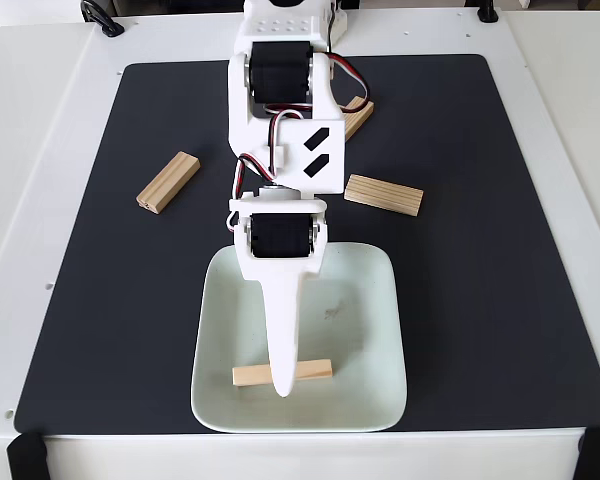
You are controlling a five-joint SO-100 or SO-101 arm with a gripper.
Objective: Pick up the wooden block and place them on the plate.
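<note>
The pale green square plate (370, 300) sits at the front middle of the black mat. One wooden block (315, 371) lies crosswise near the plate's front edge. My white gripper (283, 388) reaches down over the plate, and its long upper finger (282, 330) crosses the middle of that block and hides it there. The second finger is hidden under the first, so the jaw gap cannot be seen. Three more wooden blocks rest on the mat: one at the left (168, 182), one right of the arm (383, 194), and one (358, 116) half hidden behind the arm.
The black mat (480, 300) covers most of a white table (40, 150). The arm's body (285, 110) stands over the mat's far middle. Black clamps sit at the front corners (25, 455) and at the back edge.
</note>
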